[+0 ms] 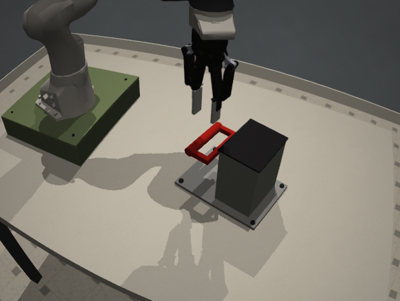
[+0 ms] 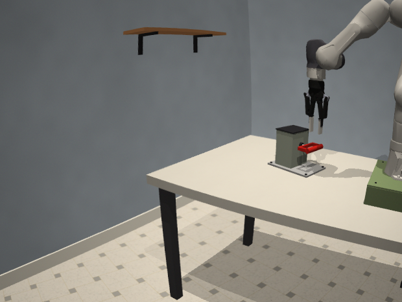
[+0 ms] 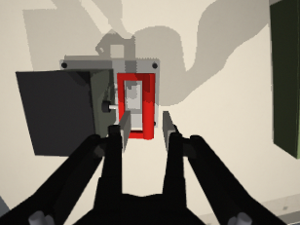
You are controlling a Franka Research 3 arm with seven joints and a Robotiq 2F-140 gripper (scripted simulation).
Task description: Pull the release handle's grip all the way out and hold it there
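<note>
The counter (image 1: 135,200) carries the arm's green base plate (image 1: 106,93) at 9 o'clock in the top view and, near centre, the grey mounting plate (image 1: 193,190) with the dark housing (image 1: 248,168) standing on it. The release handle's grip (image 1: 202,142), a red rectangular loop, projects level from the housing toward 10 o'clock, and appears to sit at its retracted position (its rod end shows only briefly at the housing face in the wrist view). The gripper (image 1: 206,110) hangs above the grip, pointing down, apart from it and touching nothing. The fingers (image 1: 196,101) are partly parted and hold nothing; the gap looks only a little wider than the bar. Judged step: aligning for descent onto the outer bar. Risks from here: in the wrist view the gap sits toward the loop's 6 o'clock end rather than over mid-bar, so a straight descent could land one finger on the short end piece instead of straddling the bar. A narrow gap leaves little margin, and a tip striking the bar top would block the grasp. A weak or off-centre hold could slip under spring load during the pull.
</note>
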